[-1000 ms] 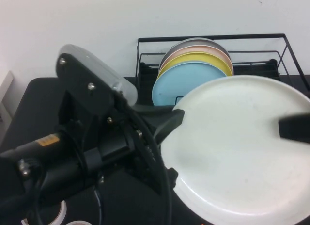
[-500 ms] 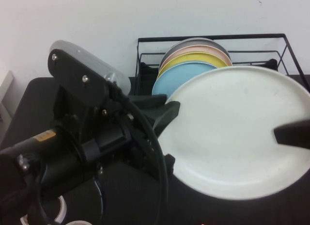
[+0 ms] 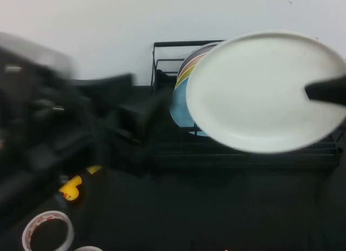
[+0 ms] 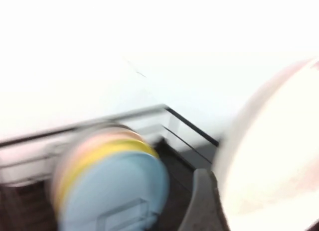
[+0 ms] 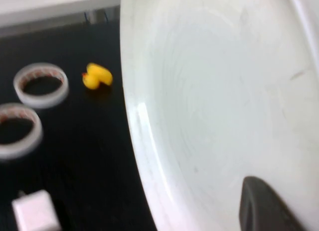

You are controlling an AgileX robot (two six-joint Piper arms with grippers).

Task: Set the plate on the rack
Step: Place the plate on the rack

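A plain white wall behind, a black table (image 3: 216,218) below, and up at twelve o'clock stands the black wire rack (image 3: 162,51) with its row of coloured plates. The light blue plate (image 3: 180,107) fronts that row, a yellow plate (image 4: 107,151) peeking just behind it.

And there's the plate (image 3: 259,94), big and white, up in the air in front of the rack, tilted with its face toward the camera and covering most of the rack's right half! The right gripper (image 3: 327,91) has it by the rim at three o'clock: one dark finger lies across the face, pinching the edge. From the right wrist the same finger (image 5: 261,206) presses on the plate's inner surface, the plate filling a little over half of that view.

The left gripper (image 3: 138,113) is at nine o'clock of the plate, a dark smear reaching in from the left side, apart from the plate's edge. Fingers spread or pressed? Spread.

Down on the table at seven o'clock: a yellow rubber duck (image 3: 70,189), a tape roll (image 3: 47,232) beside it, a second tape roll (image 5: 17,129), and a small white block (image 5: 32,213).
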